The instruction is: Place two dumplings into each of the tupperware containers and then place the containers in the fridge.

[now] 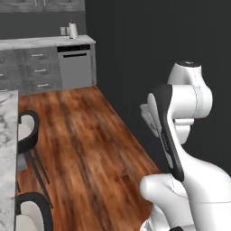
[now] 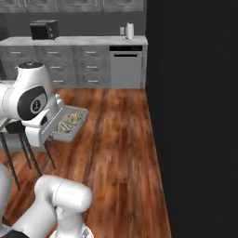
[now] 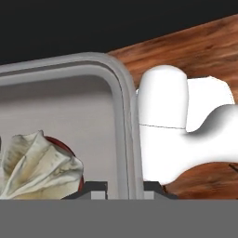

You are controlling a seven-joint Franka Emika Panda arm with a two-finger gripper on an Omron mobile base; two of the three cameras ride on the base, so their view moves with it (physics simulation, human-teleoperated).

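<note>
A grey tupperware container (image 2: 82, 115) hangs level above the wooden floor, held at one end by my gripper (image 2: 50, 132). Pale dumplings (image 2: 68, 122) lie inside it. In the hand view the container's rounded rim (image 3: 122, 116) runs up from between my fingertips (image 3: 98, 188), and my gripper (image 3: 124, 188) is shut on that wall. One folded dumpling (image 3: 38, 165) sits in the tray's near corner, with a dark reddish bit behind it. The fridge is out of view.
A tall dark wall (image 2: 195, 116) fills the right side. A grey counter at the back holds a microwave (image 2: 44, 30) and paper roll (image 2: 130, 30), above a dishwasher (image 2: 125, 69). A marble island (image 1: 8, 158) with black stools (image 1: 27, 131) stands left.
</note>
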